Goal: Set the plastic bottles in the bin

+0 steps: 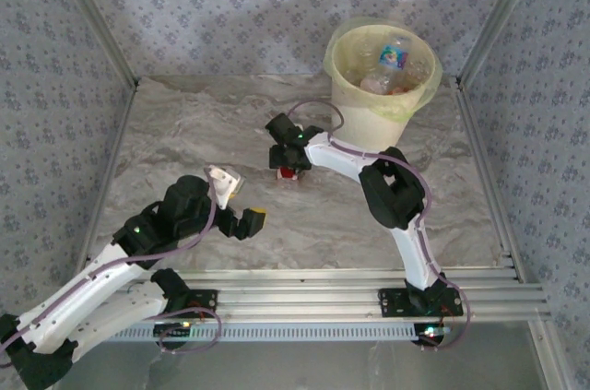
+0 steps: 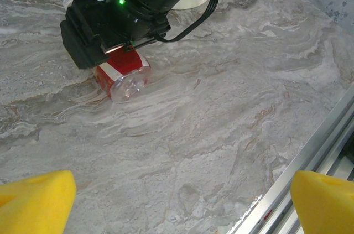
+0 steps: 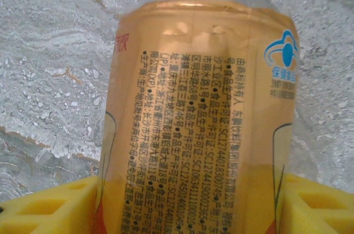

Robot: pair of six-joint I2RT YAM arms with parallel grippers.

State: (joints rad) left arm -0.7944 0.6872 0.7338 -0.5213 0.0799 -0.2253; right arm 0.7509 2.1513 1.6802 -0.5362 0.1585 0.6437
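A small plastic bottle with a red and white label lies on its side mid-table. My right gripper is down over it, black body on top. In the right wrist view the bottle's orange printed side sits between the yellow pads, which press its two flanks; the right gripper is closing on it. The bin stands at the back right with several bottles inside. My left gripper hovers open near the front left, holding nothing.
An aluminium rail runs along the table's near edge, also seen at the right of the left wrist view. Patterned walls close in the sides and back. Bare marble table lies between the grippers and the bin.
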